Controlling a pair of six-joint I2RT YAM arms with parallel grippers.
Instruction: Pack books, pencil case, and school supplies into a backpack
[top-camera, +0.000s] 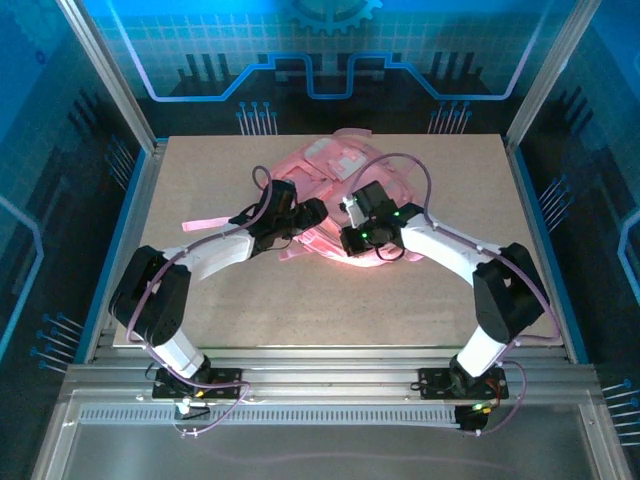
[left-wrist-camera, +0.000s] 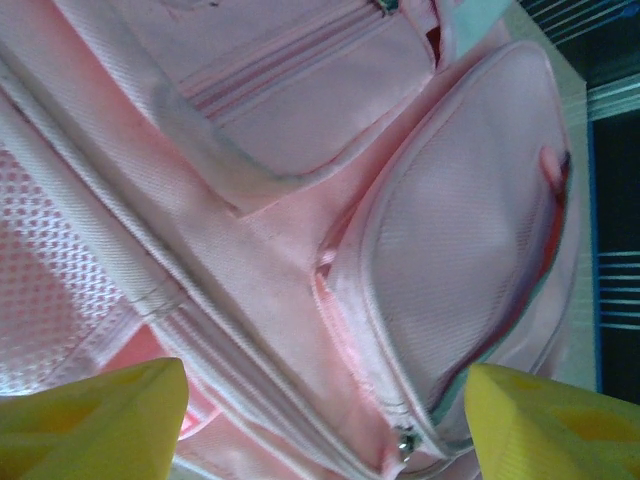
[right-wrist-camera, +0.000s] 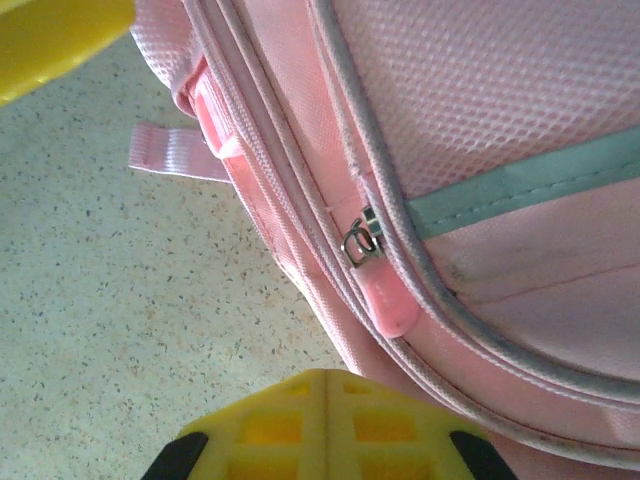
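left gripper (left-wrist-camera: 325, 405): released, both yellow fingers (left-wrist-camera: 100, 420) were spread wide with nothing pinched, just pink fabric under the gap
right gripper (right-wrist-camera: 320, 385): clenched, tips pressed together and empty as far as I could see
backpack (top-camera: 335, 158): lay flat around the middle of the table (top-camera: 300, 300), a bit toward the far side, with both my wrists bunched over its near half
left arm spot: reached in from the left and hung over a rounded front pocket (left-wrist-camera: 460, 230) with a fine woven texture
pocket zipper: a metal slider (left-wrist-camera: 405, 441) sat at the end of the seam, between my left fingers and not touched
right arm spot: was at an edge of the backpack, half over bare tabletop
zipper pull (right-wrist-camera: 385, 300): pink tab on a metal clip, right in front of my closed tips, close but apart from them
strap loop (right-wrist-camera: 165, 150): short pink webbing that poked out onto the table
loose strap (top-camera: 205, 222): lay flat on the table off the backpack's left side
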